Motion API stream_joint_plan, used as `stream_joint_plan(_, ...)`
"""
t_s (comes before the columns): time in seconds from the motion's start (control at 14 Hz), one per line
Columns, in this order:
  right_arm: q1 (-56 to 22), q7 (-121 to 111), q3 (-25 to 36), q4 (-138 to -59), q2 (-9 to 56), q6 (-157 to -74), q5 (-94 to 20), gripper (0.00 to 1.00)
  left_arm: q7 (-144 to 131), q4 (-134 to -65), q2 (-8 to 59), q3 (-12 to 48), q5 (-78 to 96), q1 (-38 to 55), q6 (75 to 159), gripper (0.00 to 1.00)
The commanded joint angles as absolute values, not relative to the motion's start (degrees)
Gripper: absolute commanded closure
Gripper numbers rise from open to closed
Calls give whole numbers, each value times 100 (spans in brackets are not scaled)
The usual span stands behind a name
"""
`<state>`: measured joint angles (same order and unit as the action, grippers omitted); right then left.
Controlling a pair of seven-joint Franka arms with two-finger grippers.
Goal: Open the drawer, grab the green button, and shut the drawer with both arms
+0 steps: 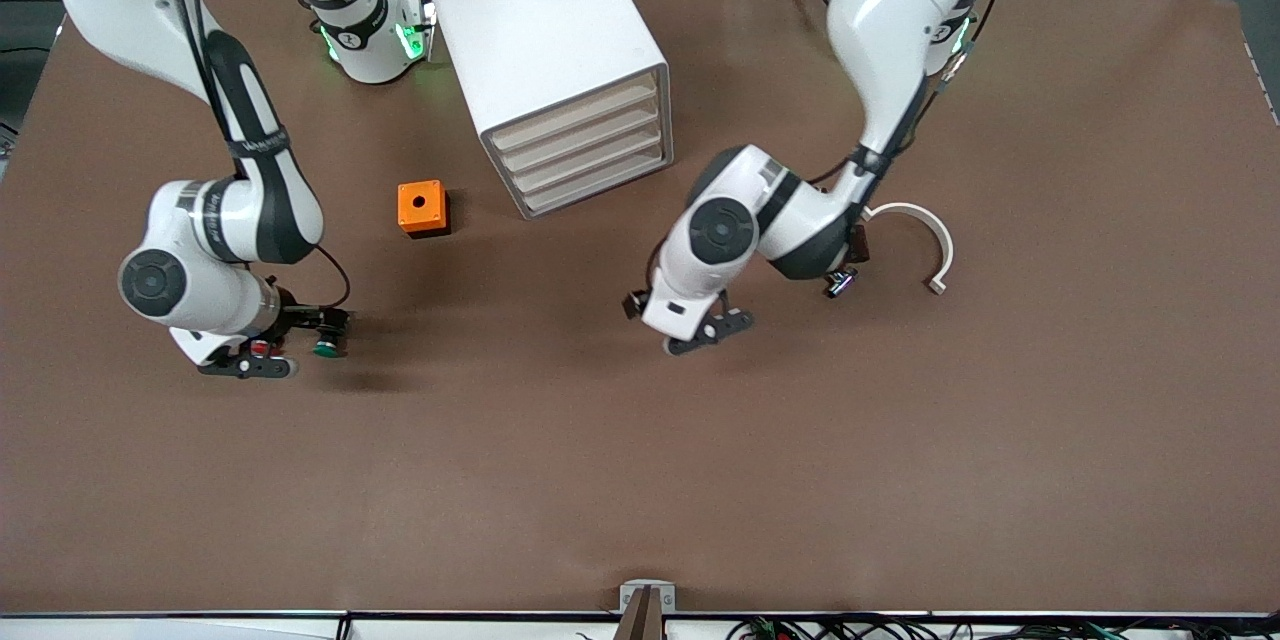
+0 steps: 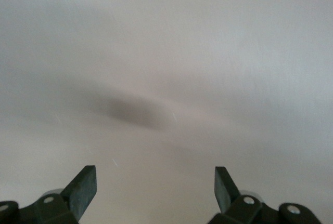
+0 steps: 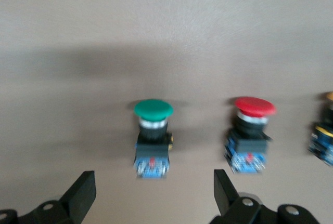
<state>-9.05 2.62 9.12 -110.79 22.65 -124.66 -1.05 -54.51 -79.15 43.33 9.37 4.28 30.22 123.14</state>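
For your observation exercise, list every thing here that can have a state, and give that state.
Lowest cream-fronted drawer of the white cabinet: closed.
Green-capped push button: on the table, ungripped.
Red-capped push button: on the table beside it.
Right gripper: open, by the green button.
Left gripper: open, empty, over bare table.

Matt brown tabletop [image 1: 600, 470], faintly textured. Glossy white plastic shells on the arms [image 1: 890, 30], black bands. Smooth satin white cabinet [image 1: 540, 30]. Shiny plastic green cap on the button [image 3: 153, 108]. Matt orange box [image 1: 421, 207].
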Motion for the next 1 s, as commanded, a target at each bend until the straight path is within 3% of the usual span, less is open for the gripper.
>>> stream_joint_plan(0.0,-879,308,896,-11136,1295,-11788,-105,0,-4557,-7998,4078,993,299,2533,12059,0)
stream_joint_plan(0.36,-888,334,905,-10838,-34,-10558,-105,0,-3071,-7998,3841,984,-95,1690,11795,0)
stream_joint_plan(0.64,-748,246,940,-9750,-88,-9407,-79,0,-1972,-7998,3464,967,-211,1039,11427,0)
stream_joint_plan(0.93,-502,229,940,-8764,-53,-8738,-53,0,-731,-7998,2858,-95,-114,1230,10664,0)
